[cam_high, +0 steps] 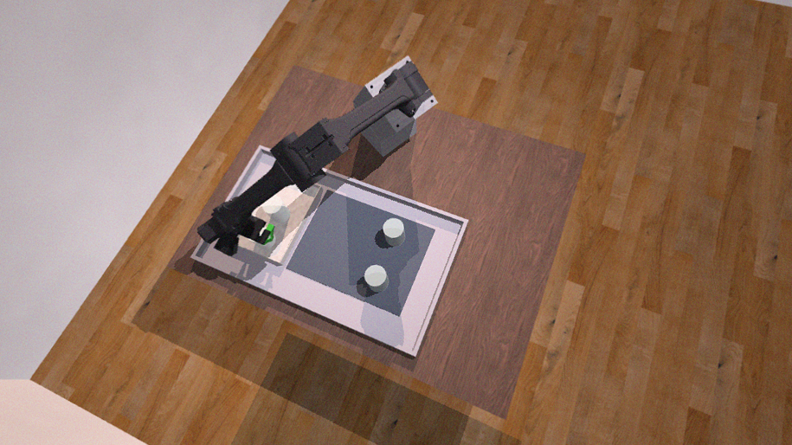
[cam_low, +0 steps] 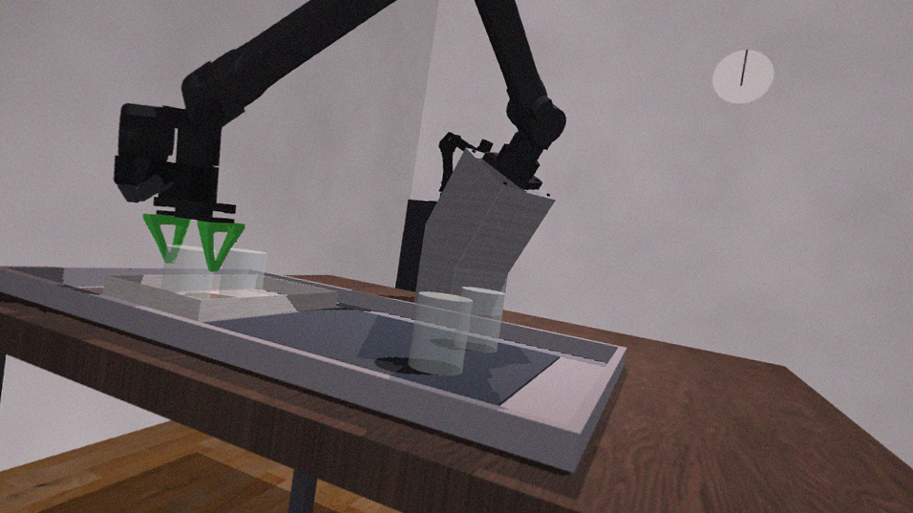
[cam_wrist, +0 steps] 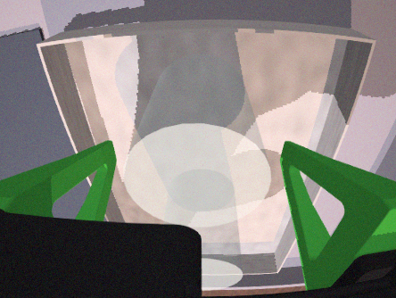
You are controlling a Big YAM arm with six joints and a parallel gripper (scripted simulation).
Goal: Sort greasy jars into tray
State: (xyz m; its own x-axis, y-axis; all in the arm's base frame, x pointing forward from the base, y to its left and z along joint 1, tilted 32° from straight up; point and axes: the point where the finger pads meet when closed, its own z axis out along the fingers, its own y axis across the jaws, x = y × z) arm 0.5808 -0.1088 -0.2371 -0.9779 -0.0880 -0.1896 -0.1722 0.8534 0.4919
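My gripper is open around the upper part of a pale see-through jar. In the wrist view a gap shows on each side of it. This jar stands upright in the pale tray; the arm partly hides it in the top view. A second jar stands upright beside it in the tray. Two more jars stand upright on the dark mat: one nearer the arm's base and one farther out.
A raised rim runs around the steel table top that carries mat and tray. The tray lies close to the mat's edge. The arm's grey pedestal stands behind the rim, and the arm reaches over the tray.
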